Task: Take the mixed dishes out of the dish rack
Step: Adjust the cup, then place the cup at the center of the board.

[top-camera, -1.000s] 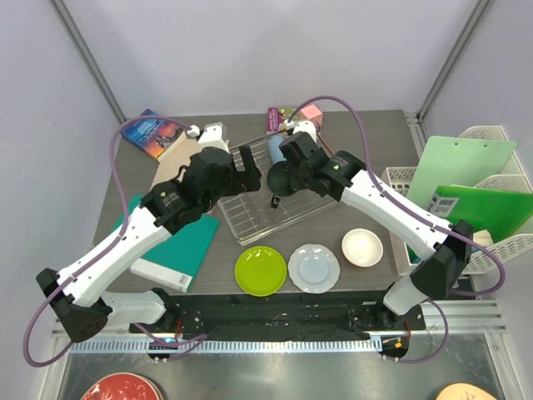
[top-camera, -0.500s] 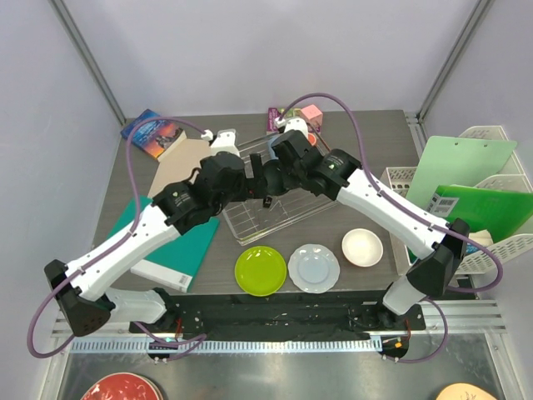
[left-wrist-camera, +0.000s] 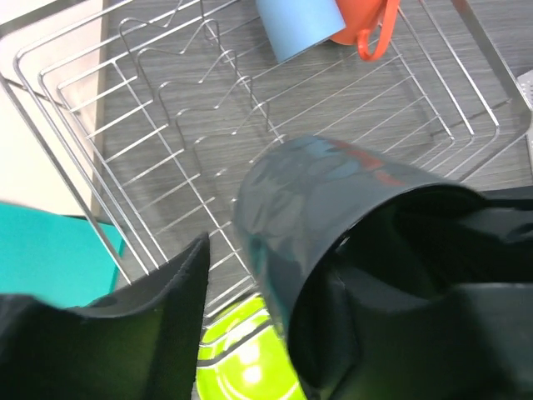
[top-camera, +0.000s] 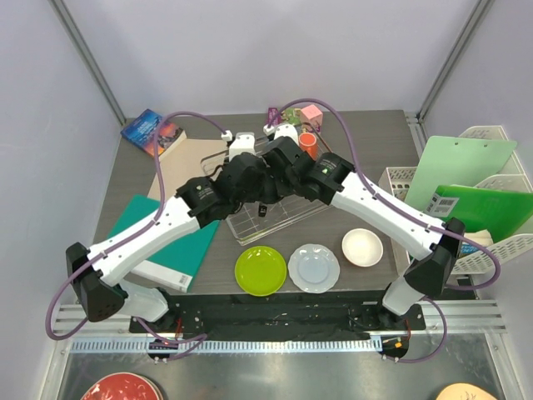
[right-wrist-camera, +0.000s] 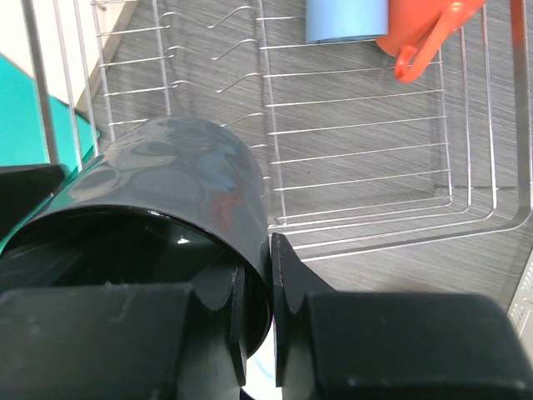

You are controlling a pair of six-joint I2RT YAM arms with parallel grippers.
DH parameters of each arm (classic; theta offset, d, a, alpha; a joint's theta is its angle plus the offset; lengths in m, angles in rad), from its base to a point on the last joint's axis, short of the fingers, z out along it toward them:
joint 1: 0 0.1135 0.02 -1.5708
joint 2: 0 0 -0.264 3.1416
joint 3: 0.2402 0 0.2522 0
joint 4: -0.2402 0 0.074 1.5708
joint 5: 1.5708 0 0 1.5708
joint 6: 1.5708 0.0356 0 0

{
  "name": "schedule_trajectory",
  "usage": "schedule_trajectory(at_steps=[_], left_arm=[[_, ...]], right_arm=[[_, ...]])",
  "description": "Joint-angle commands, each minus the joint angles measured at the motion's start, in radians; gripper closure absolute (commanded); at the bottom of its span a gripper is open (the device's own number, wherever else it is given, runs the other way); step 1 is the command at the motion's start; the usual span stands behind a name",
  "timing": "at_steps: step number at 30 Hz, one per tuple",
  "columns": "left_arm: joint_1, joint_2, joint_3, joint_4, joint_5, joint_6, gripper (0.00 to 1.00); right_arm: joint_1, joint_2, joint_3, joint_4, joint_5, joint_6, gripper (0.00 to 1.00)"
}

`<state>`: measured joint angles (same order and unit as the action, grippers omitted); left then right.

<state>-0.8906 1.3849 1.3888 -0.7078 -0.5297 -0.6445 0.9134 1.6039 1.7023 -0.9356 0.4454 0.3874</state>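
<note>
The dark grey mug point(right-wrist-camera: 166, 167) hangs tilted over the dish rack point(top-camera: 241, 221), and my right gripper point(right-wrist-camera: 271, 242) is shut on its rim, one finger inside and one outside. My left gripper point(left-wrist-camera: 283, 275) straddles the same mug point(left-wrist-camera: 333, 192). Its left finger point(left-wrist-camera: 179, 287) stands a little off the mug's wall; its other finger is hidden. At the far end of the rack point(left-wrist-camera: 166, 142) lie the light blue cup point(left-wrist-camera: 300, 25) and the orange mug point(top-camera: 307, 143). On the table in front sit the lime-green plate point(top-camera: 261, 271), the pale blue-white plate point(top-camera: 314, 267) and the white bowl point(top-camera: 362, 247).
A teal book point(top-camera: 179, 242) lies left of the rack, with a beige board point(top-camera: 187, 158) and another book point(top-camera: 150, 132) behind it. A pink box point(top-camera: 311, 112) sits at the back. White baskets holding green boards point(top-camera: 466, 192) line the right edge.
My left arm has come down a little at the mug and its jaws have narrowed around it. The right gripper has carried the mug a little left, uncovering the orange mug.
</note>
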Motion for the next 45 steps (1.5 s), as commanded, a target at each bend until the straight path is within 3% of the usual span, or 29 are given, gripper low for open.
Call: schedule_trajectory(at_steps=[1,4,11,13,14,17,19,20,21,25,33,39,45], left_arm=[[-0.002,0.002,0.029,-0.032,-0.05,0.022,0.63],[-0.002,0.008,0.03,-0.035,-0.036,0.028,0.97],[-0.002,-0.023,-0.028,0.02,0.023,0.043,1.0],[-0.001,-0.041,-0.04,0.053,0.04,0.048,1.0],[-0.002,-0.047,-0.043,0.062,0.048,0.051,1.0],[-0.001,-0.053,-0.024,0.05,0.063,0.062,1.0],[0.001,-0.057,-0.005,0.036,0.063,0.066,1.0],[0.002,-0.058,-0.001,0.034,0.06,0.068,1.0],[0.004,-0.057,0.009,0.028,0.06,0.069,1.0],[0.013,-0.066,0.019,0.013,0.069,0.068,1.0],[-0.004,-0.075,-0.036,0.045,0.184,0.028,1.0],[-0.077,0.001,-0.013,0.073,0.264,0.0,1.0],[-0.148,0.121,0.013,0.09,0.299,-0.021,1.0]], right_arm=[[0.012,-0.047,0.082,0.038,0.036,-0.004,0.99],[0.01,-0.056,0.076,0.037,0.038,-0.004,0.99],[0.013,-0.101,0.028,0.066,0.05,0.001,0.96],[0.012,-0.125,-0.002,0.084,0.041,-0.007,0.72],[0.012,-0.134,-0.015,0.104,0.039,-0.008,0.48],[0.012,-0.173,-0.062,0.135,0.058,-0.004,0.24],[0.012,-0.196,-0.084,0.144,0.103,0.011,0.16],[0.013,-0.203,-0.09,0.15,0.13,0.024,0.03],[0.012,-0.213,-0.098,0.155,0.142,0.033,0.0],[0.012,-0.292,-0.15,0.173,0.234,0.044,0.0],[0.012,-0.527,-0.338,0.214,0.558,0.087,0.0],[0.012,-0.708,-0.484,0.271,0.618,0.128,0.0],[0.012,-0.777,-0.559,0.274,0.621,0.142,0.0]])
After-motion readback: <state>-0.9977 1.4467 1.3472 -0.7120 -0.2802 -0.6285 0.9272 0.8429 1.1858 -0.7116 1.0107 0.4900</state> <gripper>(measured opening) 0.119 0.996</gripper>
